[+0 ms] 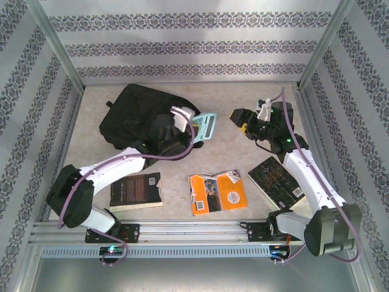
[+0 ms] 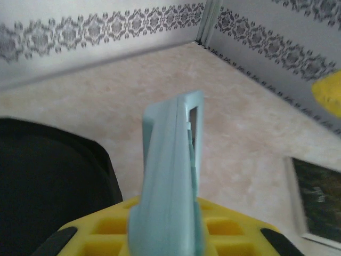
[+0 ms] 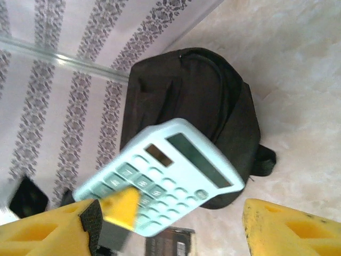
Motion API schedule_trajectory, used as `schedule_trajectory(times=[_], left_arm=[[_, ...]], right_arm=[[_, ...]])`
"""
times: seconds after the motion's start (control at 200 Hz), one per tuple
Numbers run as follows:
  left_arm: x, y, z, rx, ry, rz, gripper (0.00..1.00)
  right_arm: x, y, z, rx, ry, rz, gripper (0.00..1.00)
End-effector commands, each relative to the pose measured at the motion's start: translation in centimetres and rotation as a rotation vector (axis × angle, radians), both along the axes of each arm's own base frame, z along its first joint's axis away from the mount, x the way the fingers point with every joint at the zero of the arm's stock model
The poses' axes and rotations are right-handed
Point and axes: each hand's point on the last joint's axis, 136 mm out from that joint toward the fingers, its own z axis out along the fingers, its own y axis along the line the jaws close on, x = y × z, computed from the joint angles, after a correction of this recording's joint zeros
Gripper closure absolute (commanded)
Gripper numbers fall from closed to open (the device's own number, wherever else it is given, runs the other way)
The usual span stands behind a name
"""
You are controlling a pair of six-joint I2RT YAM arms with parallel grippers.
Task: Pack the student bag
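Observation:
The student bag (image 1: 137, 112) is a big black soft backpack lying at the back left of the table, also seen in the left wrist view (image 2: 42, 181) and the right wrist view (image 3: 197, 90). Just right of it, my left gripper (image 1: 194, 125) is shut on a pale blue calculator (image 1: 206, 126) held above the table. The left wrist view shows the calculator edge-on (image 2: 170, 176) between the yellow jaws of the left gripper (image 2: 170, 237). My right gripper (image 1: 239, 118) stands open a little to the right, apart from the calculator (image 3: 176, 170), with its fingers (image 3: 287, 229) spread wide.
Three books lie along the near side: a dark one (image 1: 136, 191) at left, an orange one (image 1: 217, 192) in the middle, a dark one (image 1: 275, 180) under the right arm. Patterned walls close in the table on three sides.

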Motion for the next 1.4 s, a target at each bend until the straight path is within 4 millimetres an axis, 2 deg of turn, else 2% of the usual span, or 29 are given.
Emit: schedule_trajectory(times=[0.0,0.135,0.29,0.365,0.475,0.55,0.789,0.829,0.884,0.944,1.014,1.119,1.249,1.329,1.394], left_arm=[[-2.1,0.1,3.0,-0.307,0.291,-0.177,0.77],[-2.2,0.6,4.1,-0.524,0.489,-0.283,0.79],[-2.4,0.5,4.3,-0.611,0.552,-0.314,0.78],[-2.6,0.6,4.4,-0.614,0.566,-0.327,0.78],[-2.7,0.9,4.2,-0.618,0.582,-0.322,0.79],[-2.6,1.2,4.1,-0.623,0.590,-0.317,0.79],[-2.3,1.4,3.0,-0.604,0.615,-0.290,0.81],[-2.2,1.4,2.9,-0.595,0.618,-0.285,0.78],[-2.2,1.5,2.7,-0.576,0.615,-0.277,0.68],[-2.1,1.7,2.5,-0.539,0.600,-0.256,0.61],[-1.8,2.4,1.8,-0.453,0.583,-0.193,0.45],[-1.2,4.0,1.7,-0.313,0.504,-0.096,0.33],[0.3,6.7,0.4,-0.104,0.463,0.082,0.21],[1.1,7.6,-0.7,0.053,0.462,0.142,0.20],[1.8,8.0,-1.6,0.223,0.431,0.173,0.18]], right_arm=[[-1.1,1.3,-1.5,-0.056,-0.054,0.127,0.32],[-2.3,4.0,-1.4,-0.024,-0.118,0.265,0.34],[-3.4,7.5,-0.5,0.017,-0.140,0.410,0.33],[-2.9,7.8,-0.8,0.010,-0.128,0.405,0.35],[-1.7,7.1,-1.5,0.001,-0.103,0.363,0.39],[-1.3,7.0,-1.7,0.026,-0.086,0.359,0.48],[-1.9,9.0,-1.7,0.092,-0.061,0.448,0.79],[-2.0,9.2,-1.6,0.098,-0.069,0.455,0.86],[-2.0,9.1,-1.5,0.099,-0.070,0.450,0.94],[-1.8,8.7,-1.5,0.094,-0.068,0.429,0.99],[-1.5,8.0,-1.8,0.087,-0.056,0.388,1.00],[-0.9,6.1,-2.3,0.045,-0.047,0.284,1.00],[-0.2,1.7,-5.0,-0.106,0.038,0.047,1.00],[-0.4,-1.7,-6.9,-0.217,0.137,-0.103,1.00],[-0.7,-3.5,-7.5,-0.257,0.157,-0.169,1.00]])
